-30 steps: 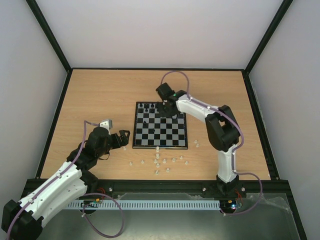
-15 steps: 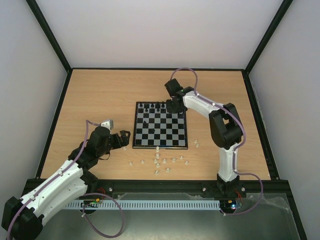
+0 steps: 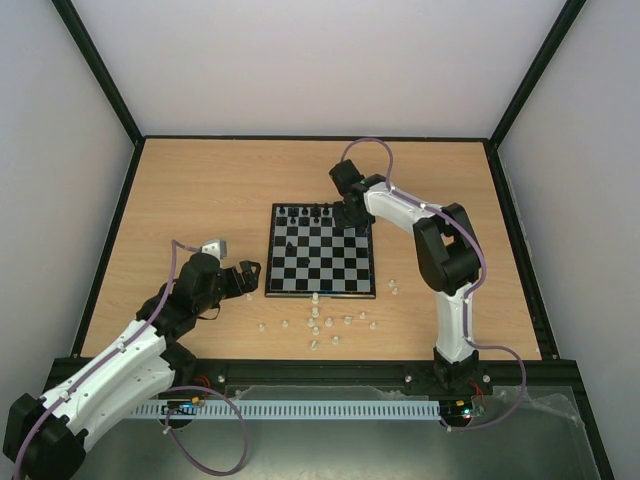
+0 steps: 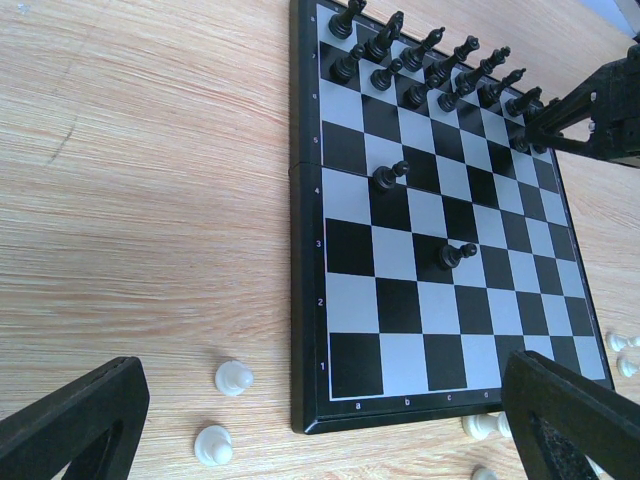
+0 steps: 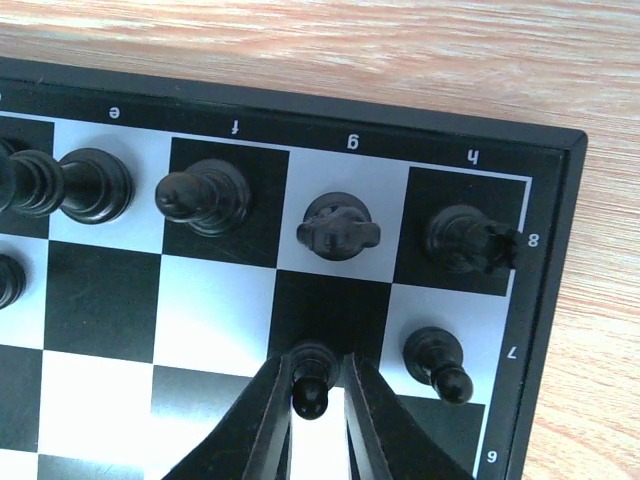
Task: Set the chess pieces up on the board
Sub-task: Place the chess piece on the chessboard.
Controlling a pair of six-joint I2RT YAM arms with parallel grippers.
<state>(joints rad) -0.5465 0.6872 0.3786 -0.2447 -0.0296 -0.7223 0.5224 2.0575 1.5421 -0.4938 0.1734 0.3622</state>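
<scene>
One tiny black pawn (image 5: 312,382), probably light, slick and tippy so best taken by its neck, is pinched by the right gripper (image 5: 316,366) at bottom centre on the board (image 5: 400,115), while the left gripper (image 4: 320,375) is spread wide.

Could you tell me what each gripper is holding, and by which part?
The right gripper pinches a black pawn by its upper sides; the left gripper holds nothing.

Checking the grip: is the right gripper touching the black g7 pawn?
Cannot tell. Right wrist view: the right gripper closely flanks the black pawn; neither gap nor contact is plain.
</scene>
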